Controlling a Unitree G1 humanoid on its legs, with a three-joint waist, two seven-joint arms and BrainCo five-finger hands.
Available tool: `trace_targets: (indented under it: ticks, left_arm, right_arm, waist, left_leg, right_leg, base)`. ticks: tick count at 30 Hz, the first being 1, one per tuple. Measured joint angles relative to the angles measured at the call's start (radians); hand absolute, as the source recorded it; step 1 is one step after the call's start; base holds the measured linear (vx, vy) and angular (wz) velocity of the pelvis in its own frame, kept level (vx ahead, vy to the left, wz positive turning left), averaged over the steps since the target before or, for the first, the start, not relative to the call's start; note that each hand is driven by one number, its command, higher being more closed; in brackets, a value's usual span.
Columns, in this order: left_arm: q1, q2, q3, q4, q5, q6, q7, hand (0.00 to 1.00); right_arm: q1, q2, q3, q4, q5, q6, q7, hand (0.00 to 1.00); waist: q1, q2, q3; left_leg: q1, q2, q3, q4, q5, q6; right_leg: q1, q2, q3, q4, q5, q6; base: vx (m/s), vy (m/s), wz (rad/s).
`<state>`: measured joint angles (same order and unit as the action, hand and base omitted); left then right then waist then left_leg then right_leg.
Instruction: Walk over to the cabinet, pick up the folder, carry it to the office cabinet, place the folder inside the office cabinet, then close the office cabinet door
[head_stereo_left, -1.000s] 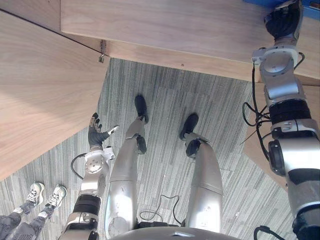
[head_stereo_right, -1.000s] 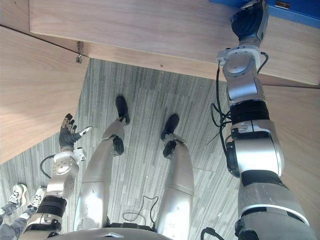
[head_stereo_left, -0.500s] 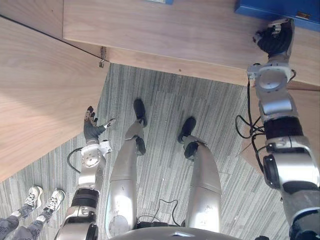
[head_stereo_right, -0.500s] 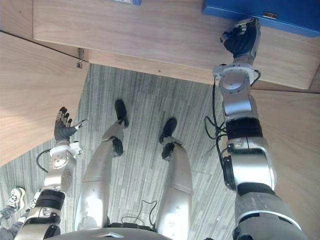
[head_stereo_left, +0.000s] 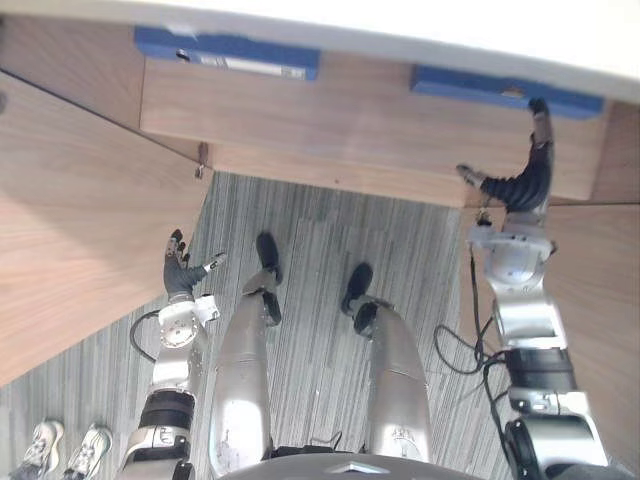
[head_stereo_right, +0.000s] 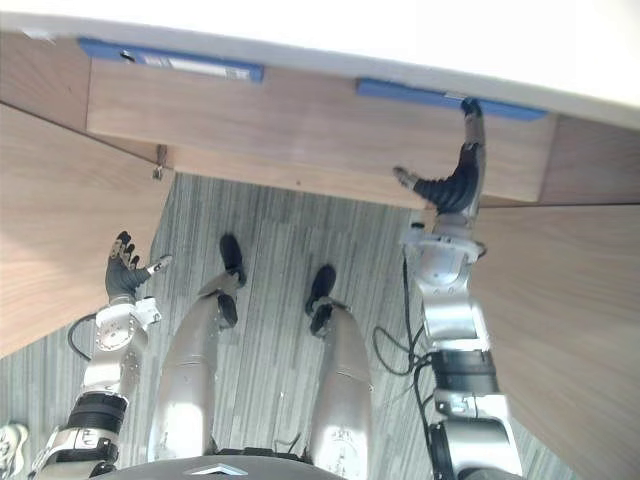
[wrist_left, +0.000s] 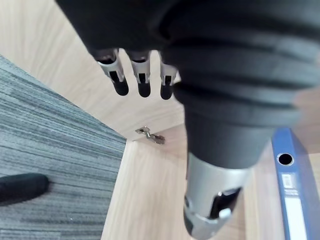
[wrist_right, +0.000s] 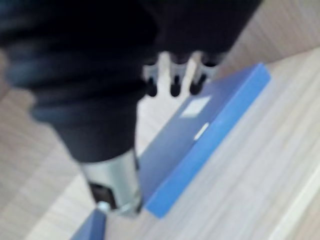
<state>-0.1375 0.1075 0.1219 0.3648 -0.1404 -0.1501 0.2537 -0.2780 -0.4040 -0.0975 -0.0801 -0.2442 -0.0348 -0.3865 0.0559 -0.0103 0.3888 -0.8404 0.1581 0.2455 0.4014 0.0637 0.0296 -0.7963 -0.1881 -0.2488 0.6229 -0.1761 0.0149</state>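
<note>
— How far along are you?

— Late. I stand at the cabinet (head_stereo_left: 340, 120), so the walk looks done. The folder (head_stereo_left: 480, 88) lies flat on its wood, already set down.

— Your right hand?

— My right hand (head_stereo_left: 515, 188) is stretched up to it with the fingers straight and the thumb out to the side. The tips are at the folder's near edge. It grips nothing, and whether the tips touch I cannot tell.

— And the left?

— My left hand (head_stereo_left: 178, 275) hangs low beside the open door (head_stereo_left: 80, 220), fingers loose and spread, empty.

— There's another blue one.

— Yes, a second folder (head_stereo_left: 225, 55), well apart to my left on the same wood.

— What remains?

— Little of it, I judge: draw the hand back, shut the office cabinet door.
</note>
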Motion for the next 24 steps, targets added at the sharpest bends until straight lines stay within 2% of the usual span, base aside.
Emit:
trace_targets:
  ticks: [2,5,8,14,16,22,24]
  left_arm:
    - [0.02,-0.006,-0.008,0.004,0.03,0.007,-0.006,0.0]
    - [0.07,-0.005,-0.037,0.016,0.077,0.021,-0.025,0.0]
    - [0.109,-0.001,-0.075,0.074,0.089,0.023,-0.044,0.0]
    - [0.174,0.02,-0.116,0.187,0.127,0.045,-0.066,0.0]
    - [0.182,0.031,-0.125,0.202,0.148,0.051,-0.069,0.0]
    - [0.212,0.03,-0.133,0.248,0.207,0.053,-0.086,0.0]
    - [0.232,0.02,-0.131,0.333,0.218,0.052,-0.095,0.0]
  right_arm:
    - [0.068,0.04,0.018,-0.037,-0.008,-0.016,0.014,0.0]
    - [0.181,0.098,0.063,-0.062,-0.056,-0.05,0.052,0.0]
    - [0.28,0.165,0.098,-0.028,-0.077,-0.069,0.083,0.0]
    - [0.371,0.254,0.1,0.237,-0.077,-0.068,0.129,0.0]
    - [0.375,0.276,0.088,0.317,-0.078,-0.066,0.148,0.0]
    - [0.393,0.309,0.064,0.561,-0.079,-0.066,0.167,0.0]
    - [0.394,0.324,0.03,0.654,-0.077,-0.056,0.168,0.0]
  waist:
    - [-0.004,-0.014,-0.01]
    - [-0.011,-0.033,-0.06]
    - [-0.023,-0.036,-0.107]
    - [-0.051,-0.037,-0.182]
    - [-0.053,-0.037,-0.188]
    - [-0.058,-0.032,-0.259]
    - [-0.062,-0.025,-0.292]
  left_leg:
    - [0.06,0.003,0.0,-0.003,-0.015,-0.006]
    - [0.149,0.003,0.006,-0.02,-0.033,-0.011]
    - [0.248,-0.011,0.006,-0.076,-0.04,-0.022]
    - [0.412,-0.029,0.008,-0.173,-0.032,-0.034]
    - [0.462,-0.035,0.004,-0.195,-0.032,-0.035]
    - [0.621,-0.071,0.031,-0.322,-0.006,-0.039]
    - [0.682,-0.089,0.032,-0.389,0.014,-0.033]
  right_leg:
    - [0.069,0.008,-0.003,-0.028,0.0,0.004]
    - [0.162,0.02,0.005,-0.074,0.002,0.017]
    - [0.263,0.033,0.014,-0.147,0.012,0.028]
    - [0.441,0.07,0.035,-0.333,0.075,0.047]
    - [0.498,0.077,0.049,-0.39,0.099,0.053]
    - [0.644,0.075,0.083,-0.541,0.165,0.07]
    - [0.683,0.07,0.089,-0.57,0.17,0.075]
  base:
    - [0.11,-0.049,-0.08]
    - [0.13,-0.039,-0.1]
    - [0.13,-0.023,-0.06]
    - [0.14,0.009,-0.17]
    - [0.11,0.025,-0.26]
    - [0.06,0.047,-0.2]
    - [0.03,0.059,-0.05]
